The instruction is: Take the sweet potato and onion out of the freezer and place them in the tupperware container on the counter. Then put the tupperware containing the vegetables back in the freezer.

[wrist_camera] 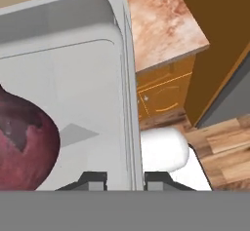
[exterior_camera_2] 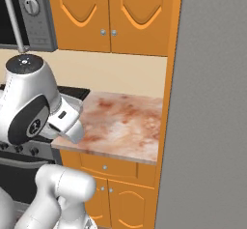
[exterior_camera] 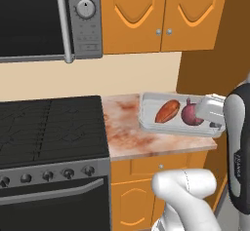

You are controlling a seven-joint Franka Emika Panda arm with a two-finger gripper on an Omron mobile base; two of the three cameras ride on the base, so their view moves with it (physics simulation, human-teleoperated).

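The tupperware container (exterior_camera: 149, 123) hangs in front of the counter (exterior_camera: 127, 132), seemingly lifted off it. Inside lie the orange sweet potato (exterior_camera: 167, 111) on the left and the purplish onion (exterior_camera: 191, 114) on the right. My gripper (exterior_camera: 215, 123) is at the tray's right end, shut on its rim. In the hand view the rim (wrist_camera: 128, 103) runs between the fingertips of my gripper (wrist_camera: 126, 179), with the onion (wrist_camera: 24, 142) at the left and the counter (wrist_camera: 166, 25) beyond. The freezer (exterior_camera_2: 207, 126) rises as a grey wall to the right of the counter (exterior_camera_2: 120, 121).
A black stove (exterior_camera: 49, 127) borders the counter on the left, with a microwave (exterior_camera: 44, 20) above it. Orange upper cabinets (exterior_camera: 161, 10) hang over the counter. A brown side panel (exterior_camera: 210, 54) stands at the right. Wooden floor (wrist_camera: 224, 152) lies below.
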